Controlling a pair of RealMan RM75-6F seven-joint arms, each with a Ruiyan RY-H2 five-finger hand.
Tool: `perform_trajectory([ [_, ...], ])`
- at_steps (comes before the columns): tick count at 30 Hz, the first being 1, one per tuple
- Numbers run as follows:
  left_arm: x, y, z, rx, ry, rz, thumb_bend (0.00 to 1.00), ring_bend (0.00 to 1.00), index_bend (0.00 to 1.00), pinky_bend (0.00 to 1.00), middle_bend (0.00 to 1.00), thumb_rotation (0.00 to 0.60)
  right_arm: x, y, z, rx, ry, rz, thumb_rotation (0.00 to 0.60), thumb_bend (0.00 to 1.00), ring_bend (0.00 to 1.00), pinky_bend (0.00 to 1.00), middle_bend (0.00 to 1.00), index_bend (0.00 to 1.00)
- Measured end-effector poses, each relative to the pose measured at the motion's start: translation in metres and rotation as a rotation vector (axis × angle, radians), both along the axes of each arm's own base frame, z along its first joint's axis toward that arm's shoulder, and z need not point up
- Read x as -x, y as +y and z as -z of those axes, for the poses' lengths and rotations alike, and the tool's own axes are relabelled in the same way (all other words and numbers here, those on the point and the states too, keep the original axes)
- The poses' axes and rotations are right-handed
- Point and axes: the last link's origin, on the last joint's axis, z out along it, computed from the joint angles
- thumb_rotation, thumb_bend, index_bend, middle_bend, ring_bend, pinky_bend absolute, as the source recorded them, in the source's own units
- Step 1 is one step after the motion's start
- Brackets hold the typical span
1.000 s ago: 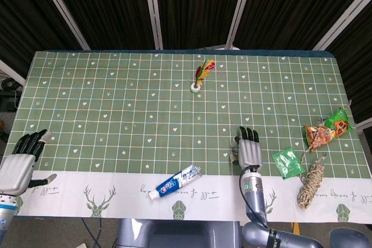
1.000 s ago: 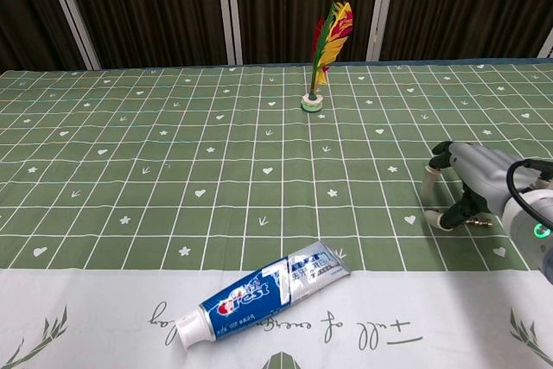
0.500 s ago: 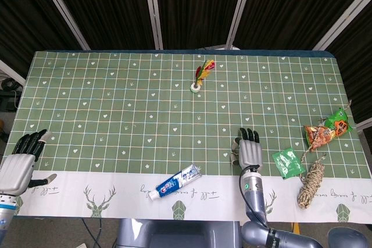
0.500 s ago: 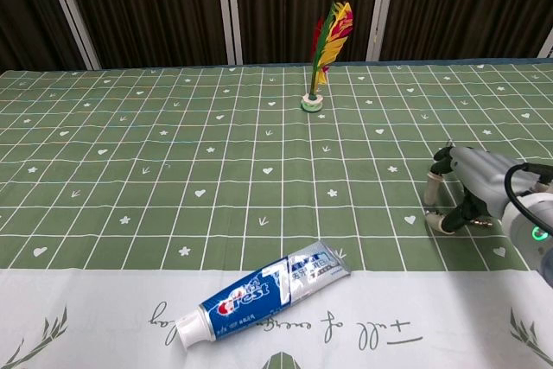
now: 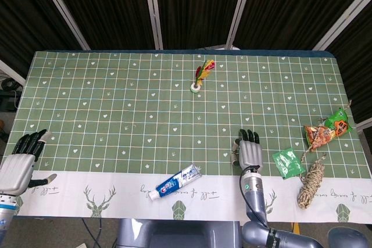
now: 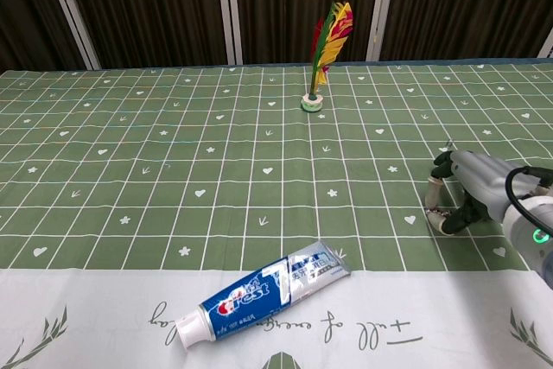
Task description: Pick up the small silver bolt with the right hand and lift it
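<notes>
Right hand [image 6: 471, 196] is curled low on the tabletop [image 6: 173, 153], fingers hooked down. The silver bolt is hidden under it, so can't tell if it's actually pinched. Tiny thing could roll or squirt out once the hand lifts.

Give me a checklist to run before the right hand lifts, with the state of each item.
1. Right hand down at the table, fingers curled: ok.
2. Bolt seen in the grip: cannot tell; the fingers hide it in both views.
3. Bolt lying loose on the cloth beside the hand: cannot tell; nothing that small shows clearly there.
4. Room above the hand for a straight lift: ok; nothing hangs over it.
5. Neighbours apart from the hand: ok; the toothpaste tube and the green packet lie off to either side.
6. Left hand out of the way at the left table edge: ok.
</notes>
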Motion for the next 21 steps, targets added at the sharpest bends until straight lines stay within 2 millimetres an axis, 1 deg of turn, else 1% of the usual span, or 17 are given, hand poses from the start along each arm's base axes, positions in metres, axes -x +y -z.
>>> perform_trajectory([
  [5, 0.000, 0.000, 0.000, 0.000, -0.002, -0.002, 0.00, 0.00, 0.00, 0.00, 0.00, 0.600, 0.000, 0.000, 0.000, -0.002, 0.000, 0.001, 0.600, 0.38, 0.00, 0.00, 0.09, 0.54],
  [12, 0.000, 0.000, 0.000, 0.001, -0.005, -0.004, 0.00, 0.00, 0.00, 0.00, 0.00, 0.600, -0.002, 0.000, -0.001, 0.004, -0.021, 0.002, 0.600, 0.39, 0.00, 0.00, 0.11, 0.56],
  [21, 0.000, 0.000, 0.000, 0.002, -0.005, -0.005, 0.00, 0.00, 0.00, 0.00, 0.00, 0.600, -0.016, -0.007, -0.012, 0.044, -0.150, 0.036, 0.600, 0.39, 0.00, 0.00, 0.11, 0.58],
])
